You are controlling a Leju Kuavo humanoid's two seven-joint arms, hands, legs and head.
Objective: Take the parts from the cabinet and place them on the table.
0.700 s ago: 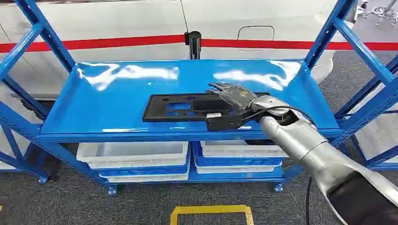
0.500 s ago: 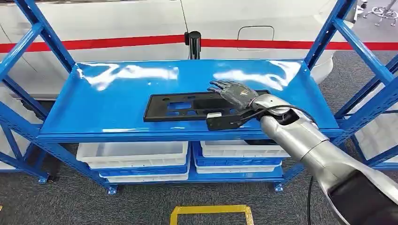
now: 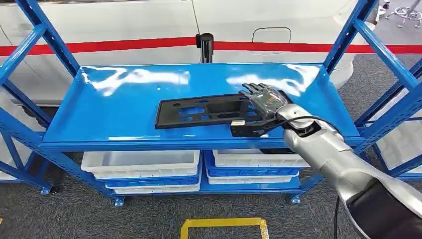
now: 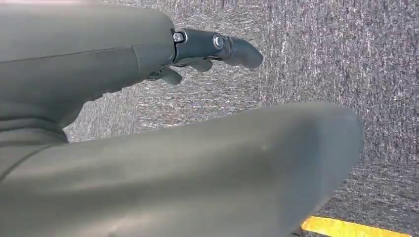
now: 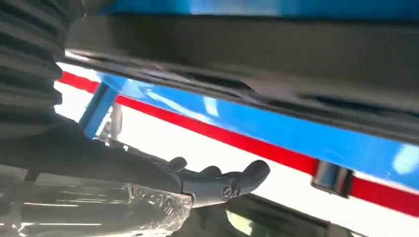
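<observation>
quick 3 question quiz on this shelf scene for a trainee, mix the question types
1. True or false: the black part lies on the blue rack's top shelf.
2. Which robot hand rests on the part? A left, B right.
3. Fill in: the bins on the lower shelf are ____ in colour.

Key: 1 true. 2 B, the right robot hand lies on the part's right end; the left robot hand hangs over the carpet. 3 white and blue.

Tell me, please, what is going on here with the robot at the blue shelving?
The robot's right hand rests on the right end of a flat black part lying on the top shelf of the blue rack. It is open and not gripping the part. The left hand hangs over grey carpet, holding nothing. White and blue bins sit on the lower shelf.
</observation>
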